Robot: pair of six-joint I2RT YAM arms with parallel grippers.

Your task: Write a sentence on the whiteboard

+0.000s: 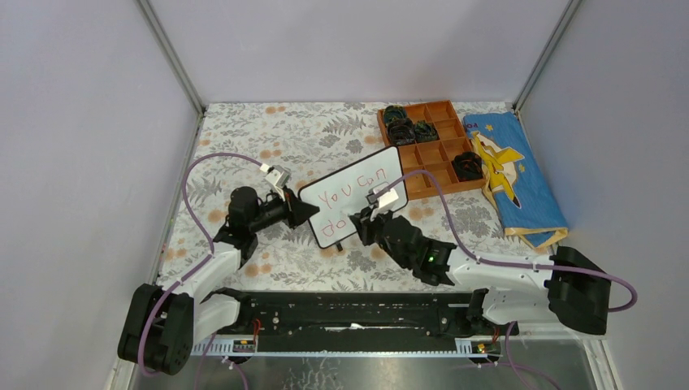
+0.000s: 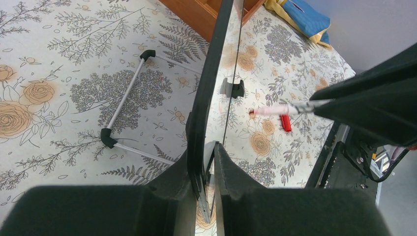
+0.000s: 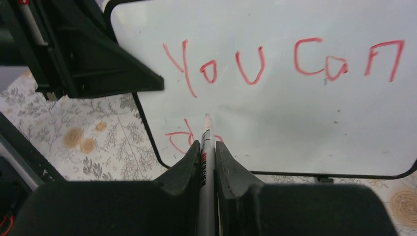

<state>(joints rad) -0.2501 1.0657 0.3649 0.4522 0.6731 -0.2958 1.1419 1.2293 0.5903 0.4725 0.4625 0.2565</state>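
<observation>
Arm bases: bolted side by side at the near edge, both arms reaching inward over the flowered tablecloth (image 1: 268, 130).
Right gripper (image 3: 207, 147): jaws clenched on a marker (image 3: 207, 129) that runs straight out between the fingers, pointing at the board.
Marker tip: close to the white face, below the "Yo" and just right of the started second line. I can't tell if it touches.
Left gripper (image 2: 209, 150): jaws clamped on the board's thin black frame at its left edge, one finger on each side.
Whiteboard (image 3: 305, 118): mid-table between the two grippers, propped up at a tilt rather than lying flat, writing face turned toward the right arm. Its far right corner is just beside the tray.
Sentence (image 3: 280, 64): red, thin, uneven letters. The top line reads "You can"; below it only "do" shows, partly hidden behind the marker.
Tray (image 1: 422, 150): brown, many compartments, at the far right of the table, with dark items in a few of them.
Blue cloth (image 1: 516, 179): right of the tray, with a yellow figure on it, against the right wall.
</observation>
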